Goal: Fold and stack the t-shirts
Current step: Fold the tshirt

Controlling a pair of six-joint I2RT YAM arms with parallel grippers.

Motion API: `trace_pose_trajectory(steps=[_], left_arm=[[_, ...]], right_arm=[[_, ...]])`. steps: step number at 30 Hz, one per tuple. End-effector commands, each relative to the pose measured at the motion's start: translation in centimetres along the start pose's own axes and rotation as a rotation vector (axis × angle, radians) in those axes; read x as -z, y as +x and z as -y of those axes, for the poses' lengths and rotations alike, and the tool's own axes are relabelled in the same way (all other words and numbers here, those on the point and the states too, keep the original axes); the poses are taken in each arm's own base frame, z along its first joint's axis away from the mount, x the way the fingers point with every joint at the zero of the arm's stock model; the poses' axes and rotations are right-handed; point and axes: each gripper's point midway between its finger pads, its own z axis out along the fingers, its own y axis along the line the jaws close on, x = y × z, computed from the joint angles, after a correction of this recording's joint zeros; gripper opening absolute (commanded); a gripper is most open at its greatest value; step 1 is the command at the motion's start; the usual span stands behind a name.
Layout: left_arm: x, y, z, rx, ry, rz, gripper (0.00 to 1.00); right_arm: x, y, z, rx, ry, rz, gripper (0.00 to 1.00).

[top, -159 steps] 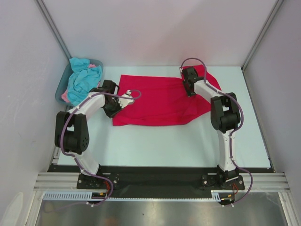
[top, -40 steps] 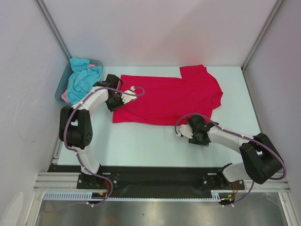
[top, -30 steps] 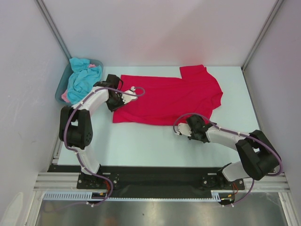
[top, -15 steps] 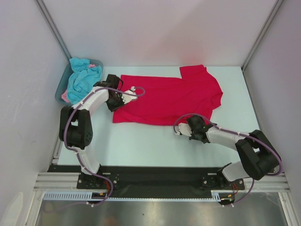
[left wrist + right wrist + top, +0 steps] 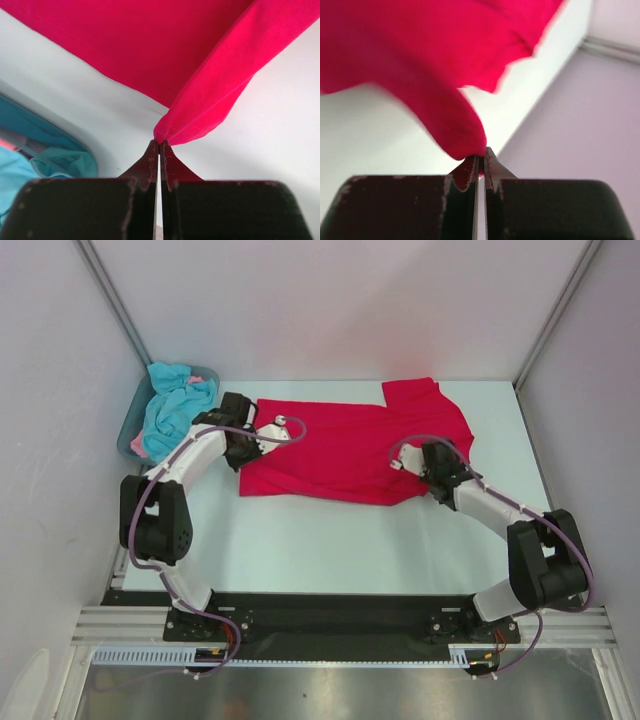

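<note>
The red t-shirt (image 5: 340, 445) lies spread on the white table (image 5: 330, 540). The left gripper (image 5: 159, 145) is clamped on its left edge and the right gripper (image 5: 481, 159) on its near-right edge. The turquoise t-shirts (image 5: 175, 405) are heaped in the tub (image 5: 128, 432).

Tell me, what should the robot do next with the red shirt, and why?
Probably carry the right jaws toward the far edge, laying the red t-shirt over itself. Both jaws are shut on it: the left jaws pinch its left edge, the right jaws hold its near edge lifted.
</note>
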Motion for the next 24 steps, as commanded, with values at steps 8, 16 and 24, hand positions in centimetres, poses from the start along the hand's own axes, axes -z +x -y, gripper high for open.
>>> trace_pose_trajectory(steps=[8, 16, 24], left_arm=[[3.6, 0.7, -2.5, 0.012, -0.132, 0.024, 0.01], [3.9, 1.7, -3.2, 0.002, -0.141, 0.012, 0.00], [4.9, 0.9, -1.6, -0.096, -0.025, 0.042, 0.00]], right_arm=[[-0.7, 5.1, 12.2, -0.172, 0.301, -0.115, 0.00], [0.2, 6.6, 14.4, -0.209, 0.337, -0.114, 0.00], [4.2, 3.4, 7.3, -0.158, -0.199, 0.045, 0.00]])
